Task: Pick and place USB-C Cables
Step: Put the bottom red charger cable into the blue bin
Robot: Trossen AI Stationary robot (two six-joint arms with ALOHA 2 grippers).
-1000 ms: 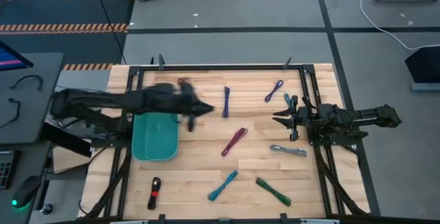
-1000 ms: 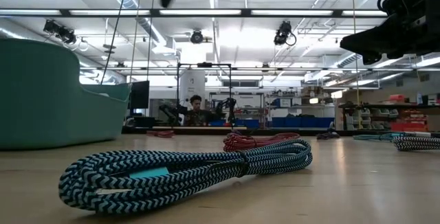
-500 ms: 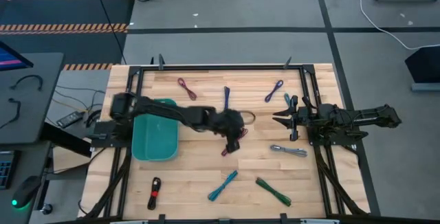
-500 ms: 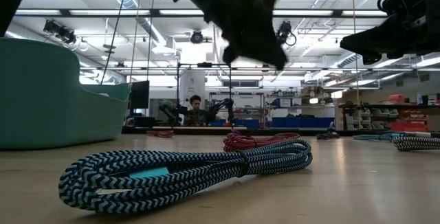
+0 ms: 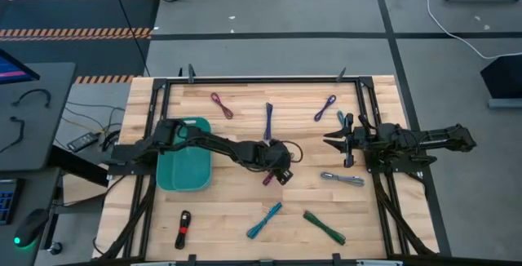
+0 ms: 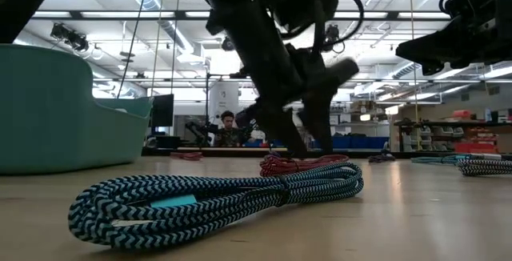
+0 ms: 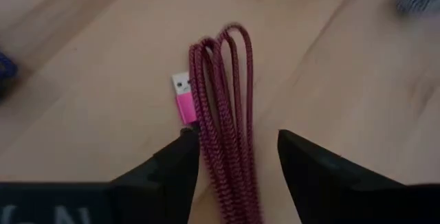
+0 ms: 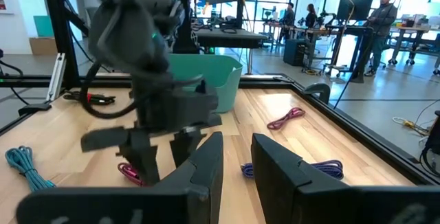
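The left pincer (image 7: 237,157) has come down, open astride the magenta cable (image 7: 223,114), bare wood around.

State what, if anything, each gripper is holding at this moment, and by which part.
Nothing is held. The left gripper is open, its fingers either side of the magenta cable on the table but not closed on it. The right gripper waits open at the table's right, holding nothing.

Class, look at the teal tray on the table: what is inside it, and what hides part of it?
The visible part of the teal tray holds no cables. The left arm crosses over its far end, so whatever lies under the arm cannot be seen.
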